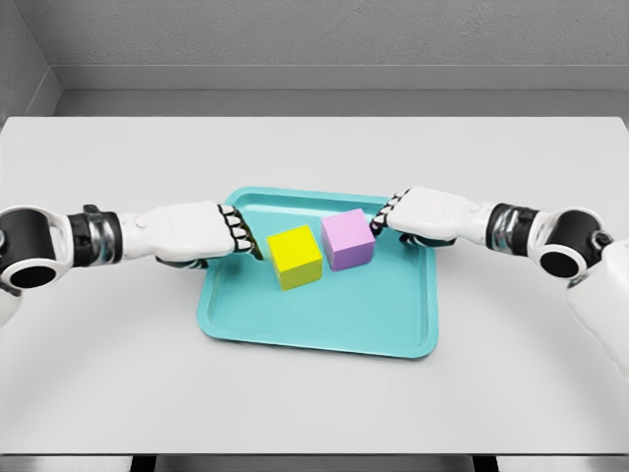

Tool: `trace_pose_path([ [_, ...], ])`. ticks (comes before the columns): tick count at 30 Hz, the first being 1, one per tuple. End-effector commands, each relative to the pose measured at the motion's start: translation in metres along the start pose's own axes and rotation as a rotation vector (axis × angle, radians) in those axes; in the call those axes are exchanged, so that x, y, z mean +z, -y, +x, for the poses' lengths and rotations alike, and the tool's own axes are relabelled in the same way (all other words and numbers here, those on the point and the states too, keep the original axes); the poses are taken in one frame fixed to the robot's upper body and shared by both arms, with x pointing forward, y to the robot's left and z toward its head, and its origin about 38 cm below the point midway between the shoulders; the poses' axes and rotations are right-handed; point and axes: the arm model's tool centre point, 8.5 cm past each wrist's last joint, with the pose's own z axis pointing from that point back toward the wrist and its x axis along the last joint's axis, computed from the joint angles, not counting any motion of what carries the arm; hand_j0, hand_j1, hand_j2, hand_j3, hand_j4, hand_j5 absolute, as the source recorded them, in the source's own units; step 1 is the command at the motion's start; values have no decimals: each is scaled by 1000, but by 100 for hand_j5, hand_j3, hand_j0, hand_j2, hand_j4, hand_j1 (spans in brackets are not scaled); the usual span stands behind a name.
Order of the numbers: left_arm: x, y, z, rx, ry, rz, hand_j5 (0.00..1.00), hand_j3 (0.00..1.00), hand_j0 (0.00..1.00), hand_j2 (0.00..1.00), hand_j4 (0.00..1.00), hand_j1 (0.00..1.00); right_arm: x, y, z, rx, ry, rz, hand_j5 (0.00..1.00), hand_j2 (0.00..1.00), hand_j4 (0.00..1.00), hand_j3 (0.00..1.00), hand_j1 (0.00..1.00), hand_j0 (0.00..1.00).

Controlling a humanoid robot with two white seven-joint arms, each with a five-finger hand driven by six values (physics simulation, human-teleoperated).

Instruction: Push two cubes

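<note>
Both arms are reaching inward from the frame's side edges at mid-height, nearly horizontal; the left hand (192,232) and right hand (425,214) are pointing at each other with fingers curled, grasping nothing

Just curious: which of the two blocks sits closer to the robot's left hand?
The yellow cube, right beside the left hand; the purple cube sits by the right hand.

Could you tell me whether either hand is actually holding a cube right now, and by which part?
Nothing is held. The left hand is just short of the yellow cube, the right hand presses the purple cube, fingers curled.
</note>
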Motion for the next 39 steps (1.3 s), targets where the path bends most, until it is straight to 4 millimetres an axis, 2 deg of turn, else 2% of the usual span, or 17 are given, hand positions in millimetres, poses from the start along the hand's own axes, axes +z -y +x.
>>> trace_pose_path([
  [1,6,1,-5,7,-15,-4,81,81,81,81,81,81,-6,-2,5,5,16,7,61,61,61,61,61,61],
  [3,18,3,-12,5,-37,-20,81,81,81,81,81,81,-6,-3,6,5,19,10,61,61,61,61,61,61],
  [7,24,-2,-17,6,-55,-6,81,81,81,81,81,81,-7,1,5,13,17,8,61,61,61,61,61,61],
  [10,43,-4,-28,18,-91,0,81,81,81,81,81,81,-8,0,6,14,22,11,61,61,61,61,61,61],
  [16,51,-1,-40,47,-126,5,81,81,81,81,81,81,-10,2,8,21,28,13,61,61,61,61,61,61],
  [18,62,1,-46,51,-149,-4,81,81,81,81,81,81,-14,4,11,20,36,5,61,61,61,61,61,61],
  [25,69,2,-51,62,-163,-6,84,84,84,84,84,84,-15,2,10,24,31,17,61,61,61,61,61,61],
  [28,70,2,-51,81,-158,8,100,100,100,100,100,100,-13,3,5,26,21,18,61,61,61,61,61,61],
  [31,77,3,-57,106,-171,17,100,100,100,100,100,100,-12,3,3,23,16,21,61,61,61,61,61,61],
  [32,89,5,-63,113,-194,8,100,100,100,100,100,100,-9,7,0,32,9,19,61,61,61,61,61,61],
  [33,94,6,-67,120,-213,7,100,100,100,100,100,100,-3,13,-4,40,0,10,62,62,62,62,62,62],
  [34,106,6,-72,116,-236,-5,100,100,100,100,100,100,12,24,-12,64,-25,-5,63,63,63,63,63,63],
  [35,117,9,-75,114,-256,-27,100,100,100,100,100,100,34,39,-25,82,-69,-44,65,65,65,65,65,65],
  [37,121,11,-77,121,-266,-33,100,100,100,100,100,100,92,77,-35,144,-141,-145,66,66,66,66,66,66],
  [38,125,10,-79,123,-275,-31,100,100,100,100,100,100,121,81,-45,137,-193,-181,67,67,67,67,67,67],
  [39,127,10,-81,127,-281,-28,100,100,100,100,100,100,140,79,-54,110,-229,-203,73,73,73,73,73,73],
])
